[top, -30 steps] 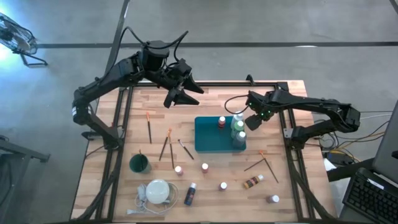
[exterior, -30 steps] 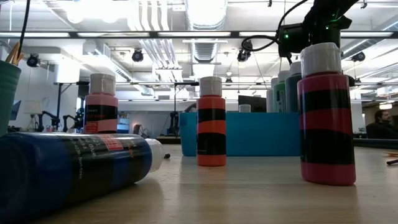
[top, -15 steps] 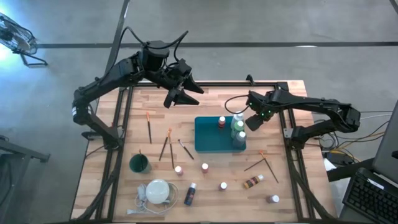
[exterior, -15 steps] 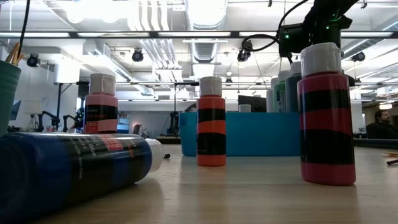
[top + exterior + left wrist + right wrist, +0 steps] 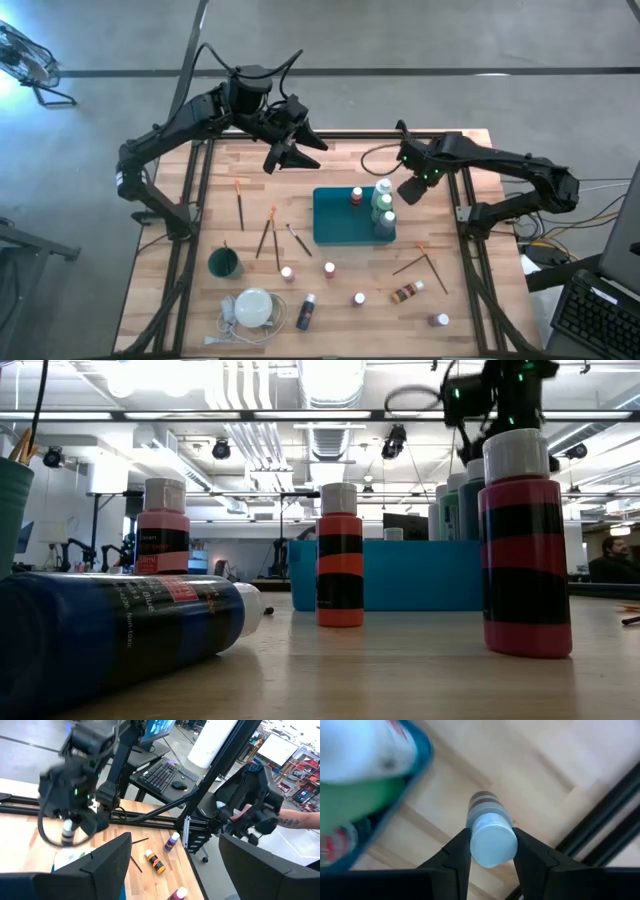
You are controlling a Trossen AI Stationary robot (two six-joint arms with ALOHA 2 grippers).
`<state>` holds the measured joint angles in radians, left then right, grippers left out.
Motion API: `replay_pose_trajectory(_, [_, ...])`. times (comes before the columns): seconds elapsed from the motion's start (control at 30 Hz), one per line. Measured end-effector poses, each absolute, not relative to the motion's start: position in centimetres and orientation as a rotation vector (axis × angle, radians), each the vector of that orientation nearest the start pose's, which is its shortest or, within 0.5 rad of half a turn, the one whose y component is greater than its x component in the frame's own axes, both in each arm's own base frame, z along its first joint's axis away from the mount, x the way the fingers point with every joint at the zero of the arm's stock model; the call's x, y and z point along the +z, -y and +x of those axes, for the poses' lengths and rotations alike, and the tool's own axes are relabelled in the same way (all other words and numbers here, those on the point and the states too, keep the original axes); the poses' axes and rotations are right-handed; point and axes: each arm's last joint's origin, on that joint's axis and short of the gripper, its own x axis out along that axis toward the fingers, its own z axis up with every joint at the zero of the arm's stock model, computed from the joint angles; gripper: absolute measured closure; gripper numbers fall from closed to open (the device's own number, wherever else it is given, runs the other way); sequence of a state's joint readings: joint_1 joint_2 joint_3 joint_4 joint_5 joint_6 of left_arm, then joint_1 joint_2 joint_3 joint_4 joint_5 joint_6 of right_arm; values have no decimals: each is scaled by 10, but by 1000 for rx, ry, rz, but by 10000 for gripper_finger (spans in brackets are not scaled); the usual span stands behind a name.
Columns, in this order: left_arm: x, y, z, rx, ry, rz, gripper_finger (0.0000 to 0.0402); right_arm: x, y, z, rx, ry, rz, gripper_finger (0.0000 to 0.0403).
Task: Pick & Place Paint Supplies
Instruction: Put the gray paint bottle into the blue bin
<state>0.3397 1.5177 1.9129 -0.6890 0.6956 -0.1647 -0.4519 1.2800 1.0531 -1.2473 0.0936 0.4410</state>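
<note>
My right gripper (image 5: 408, 190) hangs beside the right end of the teal tray (image 5: 340, 228) and is shut on a grey-blue, white-capped paint bottle (image 5: 485, 807). The left wrist view also shows that bottle (image 5: 67, 831) under the right gripper. In the tray stand a red bottle (image 5: 356, 195) and green and white ones (image 5: 383, 207). More bottles (image 5: 329, 268) and thin brushes (image 5: 268, 235) are scattered over the wooden table. My left gripper (image 5: 290, 152) is open, high over the table's far side, touching nothing. My right gripper pinches the grey-blue bottle at its white cap end (image 5: 492, 845) between the two fingers (image 5: 457, 851), coming from above and pointing down. The bottle hangs upright below the fingers, clear of the wooden table, just outside the tray's edge.
A teal cup (image 5: 224, 263) holding a brush and a white disc with a cord (image 5: 254, 305) sit near the table's near left corner. Two brushes (image 5: 425, 262) and a brown bottle (image 5: 407, 292) lie right of the tray. Black frame rails run along the table's edges.
My right gripper has risen, carrying the bottle with it. The left arm has kept still.
</note>
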Motion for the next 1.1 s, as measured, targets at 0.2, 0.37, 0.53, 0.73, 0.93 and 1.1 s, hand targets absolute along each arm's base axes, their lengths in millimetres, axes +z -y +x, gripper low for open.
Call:
replay_pose_trajectory(0.2, [491,-81,284,-330,-287,-316,97,328,98,191,-769,-1187,487,291])
replay_pose_trajectory(0.37, [491,-81,284,-324,-294,-360,97,385,99,191,-729,-1008,352,291])
replay_pose_trajectory(0.53, [496,-79,280,-325,-277,-352,97,428,95,185,-649,-872,247,291])
replay_pose_trajectory(0.73, [504,-78,275,-325,-257,-351,97,462,79,179,-536,-756,187,291])
replay_pose_trajectory(0.93, [508,-77,272,-326,-241,-344,97,477,66,198,-463,-707,167,291])
replay_pose_trajectory(1.1, [509,-77,271,-322,-241,-352,97,480,58,226,-382,-738,122,291])
